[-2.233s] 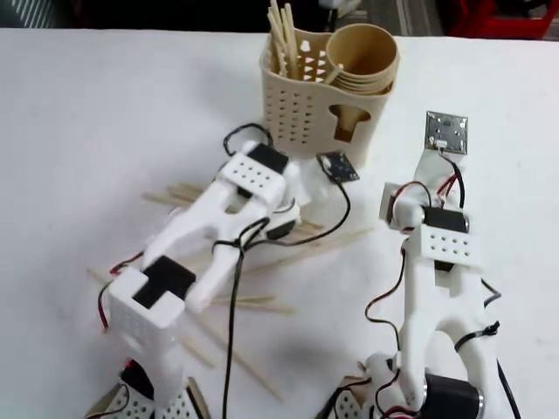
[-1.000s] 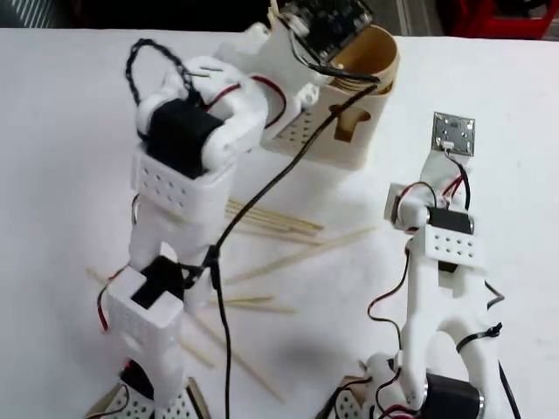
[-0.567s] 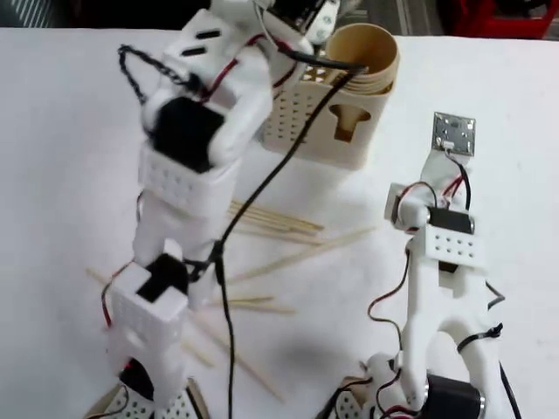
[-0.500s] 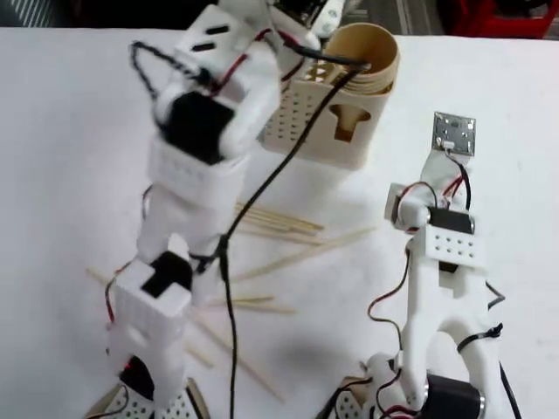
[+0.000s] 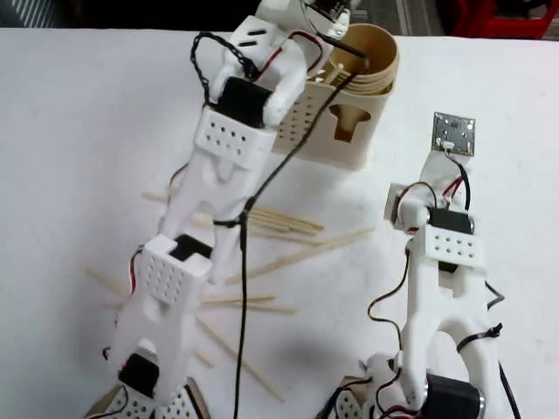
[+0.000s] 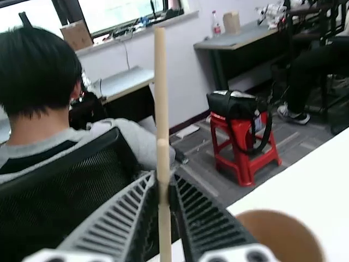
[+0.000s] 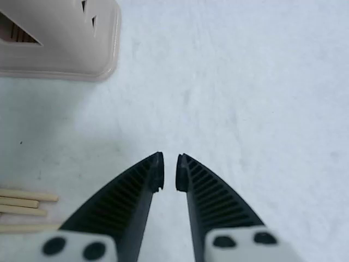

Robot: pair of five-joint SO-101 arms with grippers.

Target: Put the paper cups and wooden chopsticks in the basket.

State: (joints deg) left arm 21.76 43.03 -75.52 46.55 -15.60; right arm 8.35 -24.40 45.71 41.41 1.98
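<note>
1. the left gripper [image 6: 163,184] is clamped on two pale wooden chopsticks [image 6: 160,93]. the sticks stand upright between the ribbed jaws and poke well past their tips. i judge they are held on end so they can drop straight into a compartment instead of lying across the rim.
2. below and behind this claw, loose wooden chopsticks [image 5: 279,223] lie scattered and crossed on the white table [image 5: 79,105], some of them under the left arm. they are not yet picked up, so the task looks only partway done.
3. the cream perforated plastic basket [image 5: 349,131] sits under the claw. the stack of tan paper cups [image 5: 367,52] already stands in the compartment just right of the claw.
4. for room, the claw hangs over the basket's far side, near the table's back edge. the opening between the cup stack and the basket wall looks narrow, so the release calls for keeping the sticks vertical. the arm's black cable [image 5: 288,157] drapes across the basket's front and could catch on it.
5. the right gripper [image 7: 169,172] has its jaws a narrow slit apart with nothing between them, and it points down at bare table. the basket's near corner lies ahead of it and apart from it, and a few chopstick ends lie toward the left arm's side. open table spreads beyond this claw, so it has free room to move.
</note>
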